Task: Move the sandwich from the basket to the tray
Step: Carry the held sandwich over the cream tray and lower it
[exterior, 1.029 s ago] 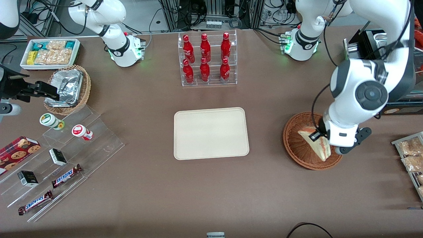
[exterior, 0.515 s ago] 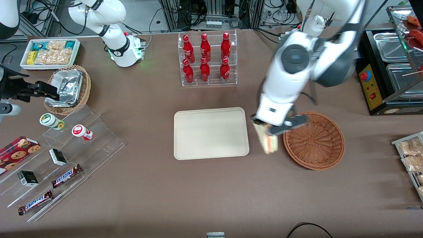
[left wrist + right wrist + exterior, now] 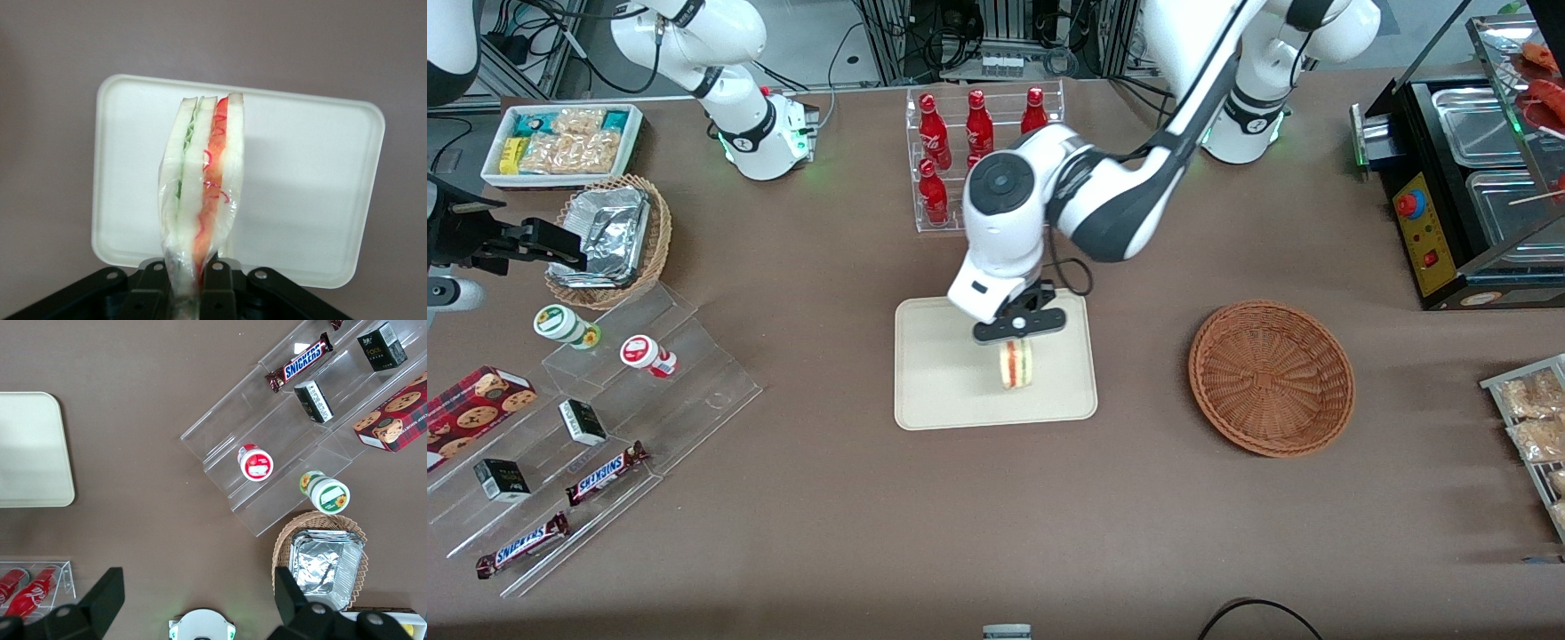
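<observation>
The left arm's black two-finger gripper (image 3: 1016, 335) hangs over the flat cream-beige rectangular tray (image 3: 934, 391), its fingers (image 3: 215, 283) pinched onto one end of a small triangular sandwich (image 3: 1016, 363) of pale bread with red, orange and green filling, wrapped in clear film. In the wrist view the sandwich (image 3: 202, 200) dangles from the gripper (image 3: 185, 288) with its cut side to the camera and the tray (image 3: 313, 200) spread beneath it; its lower end does not yet touch the tray. Well apart from the gripper, toward the working arm's end of the brown worktop (image 3: 996, 516), sits the round reddish-brown woven wicker basket (image 3: 1272, 378), with nothing in it. Farther from the front camera than the gripper stands a clear rack of red bottles (image 3: 951, 151). The sandwich looks light and soft: the bread would likely squash under a hard squeeze, and the film wrapper may be slippery, so a modest hold across the flat bread faces near one end, as here, seems the safest. Hanging by that end, it will probably tip onto its side once let go.
</observation>
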`<action>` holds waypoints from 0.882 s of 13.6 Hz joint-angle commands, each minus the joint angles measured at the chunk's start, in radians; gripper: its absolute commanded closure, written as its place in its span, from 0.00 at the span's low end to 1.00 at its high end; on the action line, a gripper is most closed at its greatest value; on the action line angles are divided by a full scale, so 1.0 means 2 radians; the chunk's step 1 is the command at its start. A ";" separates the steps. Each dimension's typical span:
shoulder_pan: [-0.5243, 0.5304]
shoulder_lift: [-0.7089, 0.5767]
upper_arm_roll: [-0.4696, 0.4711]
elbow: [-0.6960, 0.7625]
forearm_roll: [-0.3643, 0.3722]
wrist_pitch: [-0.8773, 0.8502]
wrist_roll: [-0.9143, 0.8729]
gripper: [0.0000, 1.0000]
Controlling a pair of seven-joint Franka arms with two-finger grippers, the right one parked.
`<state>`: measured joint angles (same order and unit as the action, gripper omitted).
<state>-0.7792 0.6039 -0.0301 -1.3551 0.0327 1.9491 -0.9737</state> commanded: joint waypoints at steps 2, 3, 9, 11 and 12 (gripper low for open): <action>-0.024 0.042 0.007 0.021 -0.004 0.013 0.000 1.00; -0.029 0.051 0.007 0.021 -0.003 0.018 0.001 1.00; -0.051 0.095 0.007 0.021 -0.002 0.043 -0.004 1.00; -0.051 0.106 0.007 0.021 0.000 0.051 -0.004 1.00; -0.052 0.110 0.007 0.020 0.001 0.058 -0.004 1.00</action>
<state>-0.8674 0.7952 -0.0301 -1.3493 0.0329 2.0534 -0.9736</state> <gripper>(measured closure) 0.846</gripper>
